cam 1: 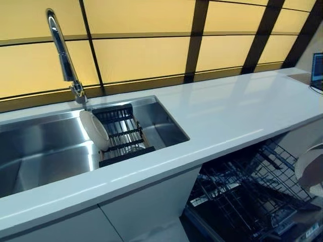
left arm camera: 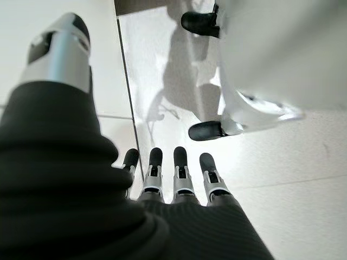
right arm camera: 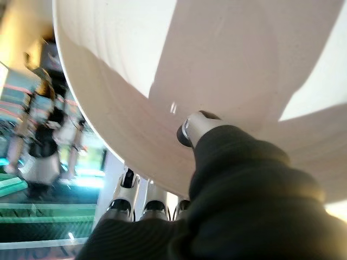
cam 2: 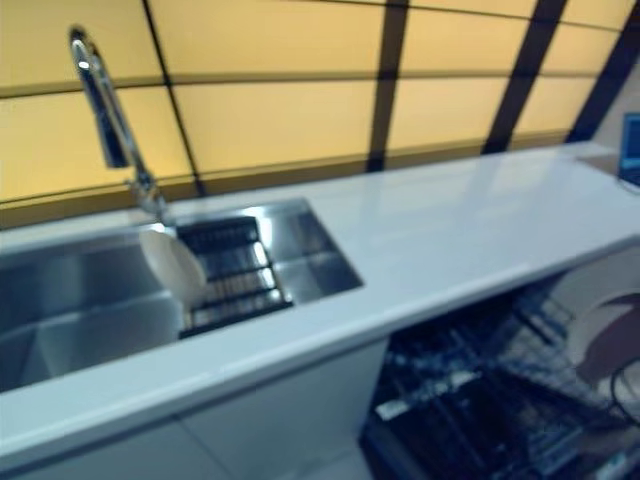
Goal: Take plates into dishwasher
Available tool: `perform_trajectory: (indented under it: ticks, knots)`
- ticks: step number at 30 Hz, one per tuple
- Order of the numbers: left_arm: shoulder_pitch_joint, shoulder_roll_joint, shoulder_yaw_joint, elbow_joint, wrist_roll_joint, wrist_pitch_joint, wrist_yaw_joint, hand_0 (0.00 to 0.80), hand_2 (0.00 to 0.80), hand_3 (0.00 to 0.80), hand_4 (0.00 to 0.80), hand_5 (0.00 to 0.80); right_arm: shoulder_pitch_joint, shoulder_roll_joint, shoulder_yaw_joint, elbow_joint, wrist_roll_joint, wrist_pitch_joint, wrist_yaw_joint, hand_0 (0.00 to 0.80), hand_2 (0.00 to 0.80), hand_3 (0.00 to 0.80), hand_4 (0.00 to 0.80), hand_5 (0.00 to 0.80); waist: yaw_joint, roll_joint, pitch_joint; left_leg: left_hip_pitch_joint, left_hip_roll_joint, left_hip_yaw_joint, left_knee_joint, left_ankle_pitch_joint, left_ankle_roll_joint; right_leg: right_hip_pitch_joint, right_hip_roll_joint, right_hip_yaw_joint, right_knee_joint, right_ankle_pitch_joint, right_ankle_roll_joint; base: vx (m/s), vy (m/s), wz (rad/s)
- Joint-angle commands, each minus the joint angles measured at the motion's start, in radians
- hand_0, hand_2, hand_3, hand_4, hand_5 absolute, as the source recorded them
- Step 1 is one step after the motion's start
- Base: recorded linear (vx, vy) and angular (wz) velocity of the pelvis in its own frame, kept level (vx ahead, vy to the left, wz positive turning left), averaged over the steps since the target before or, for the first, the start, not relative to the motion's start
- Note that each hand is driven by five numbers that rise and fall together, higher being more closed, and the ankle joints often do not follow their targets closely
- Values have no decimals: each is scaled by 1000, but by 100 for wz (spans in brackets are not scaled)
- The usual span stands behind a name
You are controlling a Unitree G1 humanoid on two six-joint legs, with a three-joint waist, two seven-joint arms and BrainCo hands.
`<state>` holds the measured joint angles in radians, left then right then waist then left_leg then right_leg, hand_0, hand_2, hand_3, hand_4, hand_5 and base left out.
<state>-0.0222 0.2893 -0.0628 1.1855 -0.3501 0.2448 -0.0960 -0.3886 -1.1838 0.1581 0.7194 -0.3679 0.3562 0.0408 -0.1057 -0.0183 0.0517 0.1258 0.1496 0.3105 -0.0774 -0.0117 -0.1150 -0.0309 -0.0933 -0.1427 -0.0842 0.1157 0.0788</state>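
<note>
Plate (right arm camera: 217, 70) was in the right hand (right arm camera: 227, 179), thumb pressed on its face and fingers wrapped behind the rim, so pinched; in the eye views it showed only as a pale disc (cam 1: 310, 169) at the far right edge, above the open dishwasher rack (cam 1: 252, 196). Second plate (cam 1: 94, 130) stood tilted in the dish rack (cam 1: 121, 136) inside the sink (cam 1: 45, 146), just under the faucet (cam 1: 63, 50), not yet taken. Left hand (left arm camera: 173, 179) hung idle low on the left, fingers straight and relaxed, holding nothing, pointed at the floor. Risks, as I judged them: grip was a thumb-and-fingers pinch near the rim, so the plate could pivot or slip if it clipped a rack tine on the way down; the counter (cam 1: 227, 116) edge sat close above the rack, leaving little room for a collision-free entry. Right wrist view gave the grip but no rack; eye views gave the rack and counter but hid the hand almost entirely. Only the left wrist view confirmed the left hand was empty.
</note>
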Motion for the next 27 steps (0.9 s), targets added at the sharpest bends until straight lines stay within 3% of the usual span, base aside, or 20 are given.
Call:
perform_trajectory:
  ticks: [1, 6, 11, 13, 18, 22, 27]
  knots:
    - [-18, 43, -34, 37, -5, -20, -1, 0, 0, 0, 0, 0, -29, 39, -40, -36, 76, 61, 11, 800, 800, 800, 800, 800, 11, -55, -31, -23, -29, -21, -10, 11, 17, 50, -55, -4, -3, 3, 113, 20, -21, -7]
    - [-7, 46, -31, 45, 17, -24, -13, 0, 0, 0, 0, 0, -25, 100, -58, -32, 150, 96, 20, 800, 800, 800, 800, 800, 7, -45, -24, -22, -29, -19, -10, 9, 14, 45, -58, -5, -3, 1, 112, 0, 0, 0]
    - [0, 48, -26, 48, 38, -23, -24, 0, 0, 0, 0, 0, -31, 175, -76, -40, 281, 174, -26, 800, 800, 800, 800, 800, 7, -33, -13, -19, -33, -20, -10, 8, 15, 47, -64, -1, -3, 1, 111, 0, 0, 0]
    - [5, 44, -28, 53, 37, -33, -27, 0, 0, 0, 0, 0, -35, 209, -94, -35, 396, 194, -111, 800, 800, 800, 800, 800, 9, -28, -10, -18, -34, -21, -10, 7, 15, 47, -67, -2, -3, 2, 111, 0, 0, 0]
    - [14, 37, -37, 59, 29, -51, -38, 0, 0, 0, 0, 0, -35, 273, -130, -53, 489, 196, -299, 800, 800, 800, 800, 800, 14, -21, -4, -18, -38, -27, -10, 5, 17, 48, -71, -2, -3, 0, 111, 0, 6, 0]
    - [24, 20, -48, 60, 12, -63, -38, 0, 0, 0, 0, 0, 2, 349, -152, -89, 449, 165, -475, 800, 800, 800, 800, 800, 17, -11, 0, -16, -39, -33, -10, 4, 21, 49, -72, 2, -3, -1, 111, 13, 22, 2]
    - [35, 6, -56, 52, 5, -63, -29, 0, 0, 0, 0, 0, 54, 405, -162, -124, 396, 136, -602, 800, 800, 800, 800, 800, 20, -2, 4, -16, -39, -41, -10, 3, 24, 51, -73, 6, -3, -2, 112, 12, 16, 3]
